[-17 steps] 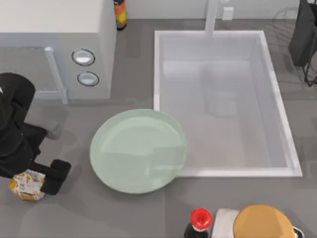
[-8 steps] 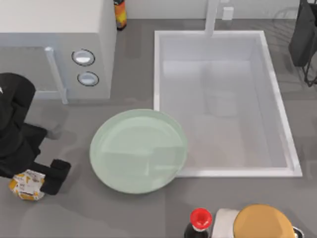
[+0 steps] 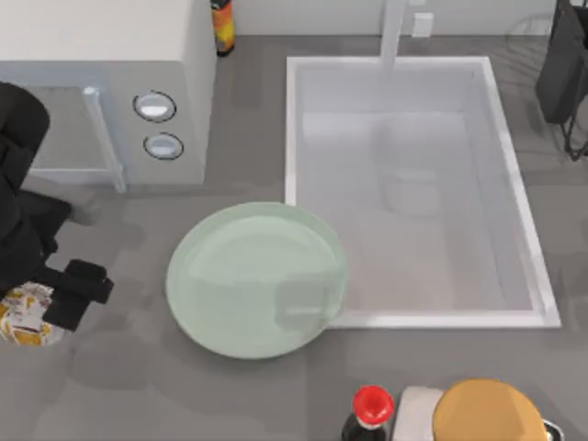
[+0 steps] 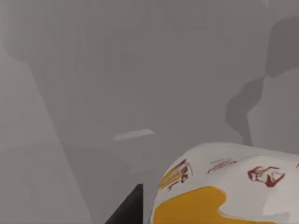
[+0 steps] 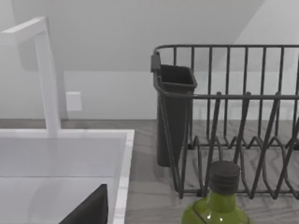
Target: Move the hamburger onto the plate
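Hazard: wrapped load may slip during carry to plate.

The left gripper (image 3: 50,308) has its jaws clamped on the hamburger (image 3: 26,314) at the table's left edge, left of the plate (image 3: 256,279). The crinkled wrapper can compress or slide, so loosened grip pressure or a fast swing risks dropping it short of the rim.

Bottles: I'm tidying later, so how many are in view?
3, maybe more hidden. A red-capped dark bottle at the table's front edge, an orange-labelled one at the back beside the microwave, and a green one by the dish rack.
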Robot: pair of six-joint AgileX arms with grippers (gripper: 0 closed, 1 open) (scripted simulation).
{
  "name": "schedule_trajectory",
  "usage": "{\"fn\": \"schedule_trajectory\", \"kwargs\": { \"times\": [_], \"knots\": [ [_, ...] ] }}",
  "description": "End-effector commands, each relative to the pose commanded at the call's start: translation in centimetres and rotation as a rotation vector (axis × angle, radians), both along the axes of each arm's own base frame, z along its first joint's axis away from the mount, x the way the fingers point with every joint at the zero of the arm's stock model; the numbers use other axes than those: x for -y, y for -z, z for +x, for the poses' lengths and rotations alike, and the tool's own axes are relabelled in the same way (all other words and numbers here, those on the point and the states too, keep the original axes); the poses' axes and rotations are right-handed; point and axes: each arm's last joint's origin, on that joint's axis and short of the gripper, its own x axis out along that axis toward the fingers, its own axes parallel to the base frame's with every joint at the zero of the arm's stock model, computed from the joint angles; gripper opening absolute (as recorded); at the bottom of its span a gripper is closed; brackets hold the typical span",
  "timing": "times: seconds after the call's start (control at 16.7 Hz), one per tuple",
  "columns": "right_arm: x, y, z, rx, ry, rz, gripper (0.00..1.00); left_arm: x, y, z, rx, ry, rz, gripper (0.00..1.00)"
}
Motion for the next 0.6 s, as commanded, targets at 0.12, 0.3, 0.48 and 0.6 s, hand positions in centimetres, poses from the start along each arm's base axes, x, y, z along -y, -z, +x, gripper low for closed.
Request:
{"fn": "schedule_trajectory", "kwargs": {
  "times": [0.12,0.3,0.48,0.6],
  "knots": [
    [0.0,0.0,0.0,0.0,0.0,0.0,1.0,0.0,-2.2,-0.2,0.005,-0.002,-0.001,0.0],
    [0.0,0.0,0.0,0.0,0.0,0.0,1.0,-0.1,-4.3,-0.3,0.04,-0.002,-0.006,0.0],
    [0.0,0.0,0.0,0.0,0.0,0.0,1.0,-0.1,-4.1,-0.3,0.036,-0.002,-0.005,0.0],
    [0.0,0.0,0.0,0.0,0.0,0.0,1.0,0.0,-4.1,-0.2,0.03,-0.008,-0.004,0.0]
  ]
}}
